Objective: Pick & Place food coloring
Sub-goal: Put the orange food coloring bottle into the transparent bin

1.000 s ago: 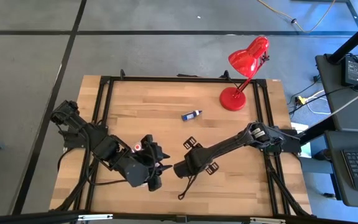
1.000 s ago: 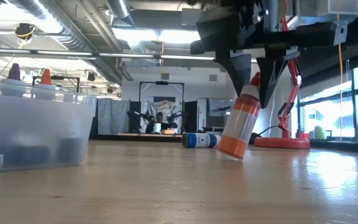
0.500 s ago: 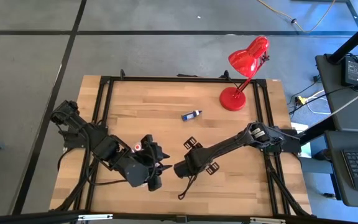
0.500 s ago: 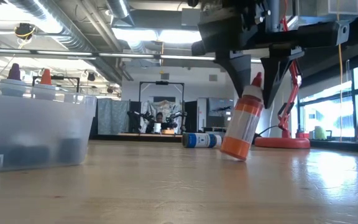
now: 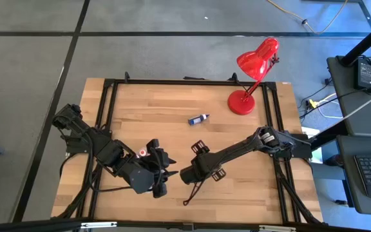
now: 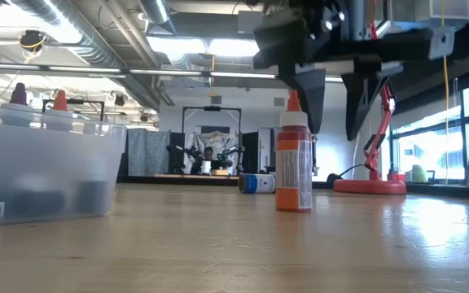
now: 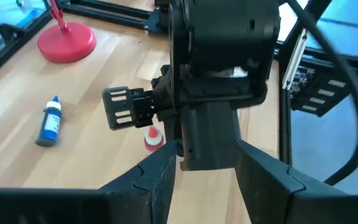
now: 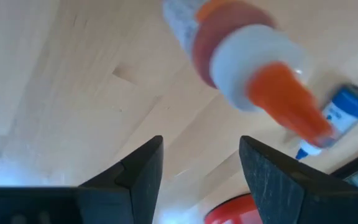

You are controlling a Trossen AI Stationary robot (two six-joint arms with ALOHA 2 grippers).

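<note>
Orange food coloring bottle [image 6: 294, 155] – upright on its base on the worktop [image 5: 172, 106], near the middle, free of any grip. Small and light plastic, probably a little soft in the body and smooth on the label, so easy to tip or to squeeze. Best taken at the shoulder or the upper body with gentle pressure, not at the narrow orange tip, and lifted straight.

Directly above it, right pincer [image 6: 335, 130] with fingers apart and holding nothing, the bottle just at its side in the low view and not touched. At 12 o'clock from there in the high view, a blue bottle [image 5: 198, 118] lying on its side, well apart. Further toward 1 o'clock, the red lamp [image 5: 253, 77]. At 9 o'clock, near the right one, left pincer [image 7: 204, 186] waiting with fingers apart, also empty. At 9 o'clock in the low view, a clear tray [image 6: 47, 171] with several caps showing above its rim.

Compared with one second ago – then tilted and hanging by the neck between the right fingers, now released and standing straight, a little more toward 9 o'clock in the low view. Right fingers wider than before. Blue bottle, lamp, tray and left arm as they were.
</note>
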